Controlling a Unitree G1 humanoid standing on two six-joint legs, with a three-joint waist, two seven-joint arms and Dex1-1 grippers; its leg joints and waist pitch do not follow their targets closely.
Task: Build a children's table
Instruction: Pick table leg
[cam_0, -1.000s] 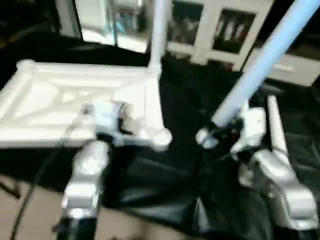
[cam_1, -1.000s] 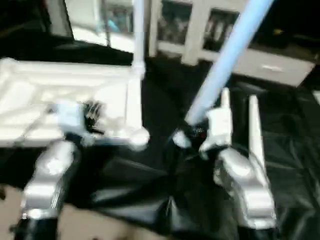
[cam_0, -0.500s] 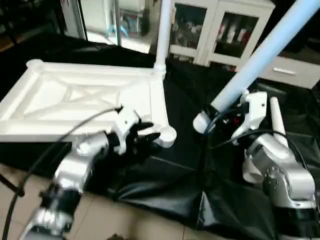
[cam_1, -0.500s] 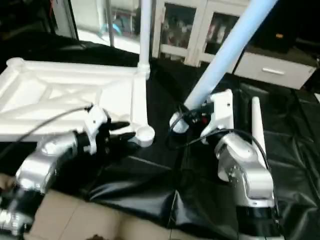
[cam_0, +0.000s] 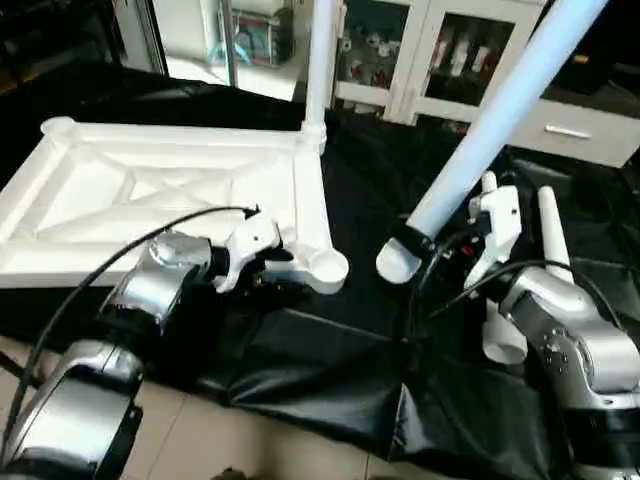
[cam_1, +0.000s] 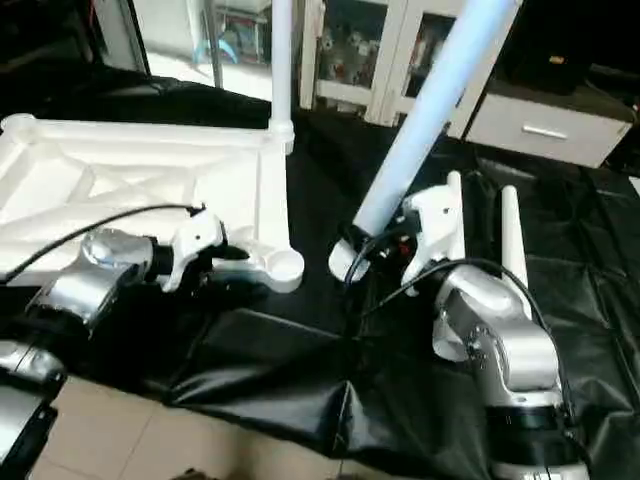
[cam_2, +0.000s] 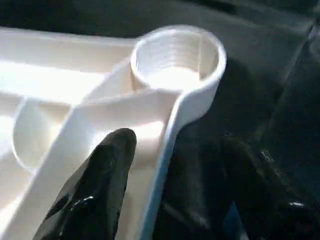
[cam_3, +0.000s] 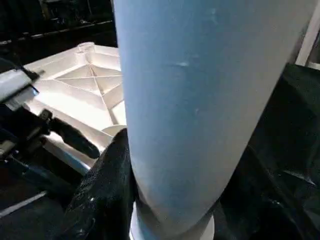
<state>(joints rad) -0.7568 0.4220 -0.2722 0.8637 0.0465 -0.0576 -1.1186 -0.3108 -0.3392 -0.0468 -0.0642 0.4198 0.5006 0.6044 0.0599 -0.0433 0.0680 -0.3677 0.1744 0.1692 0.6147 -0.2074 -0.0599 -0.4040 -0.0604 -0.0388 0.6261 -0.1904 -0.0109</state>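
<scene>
Children's table parts lie on the black-draped bench (cam_0: 330, 380): the white plastic square tabletop (cam_0: 150, 200) rests underside up, X-ribs showing. Since a second ago the left gripper (cam_2: 165, 200) has swung from over the ribs to the near corner, its fingers (cam_2: 95, 185) now spread, one inside the rim and one outside, beside the empty round corner socket (cam_0: 327, 268). The right gripper (cam_0: 425, 245) still clasps a long white tapered leg (cam_0: 500, 110), tilted up and away, its wide end near that socket. Legs counted: four, namely one upright in the far corner socket (cam_0: 320, 60), one held, and two lying on the bench (cam_0: 552, 240) behind the right arm. White glass-door cabinets (cam_0: 440, 50) stand beyond.
</scene>
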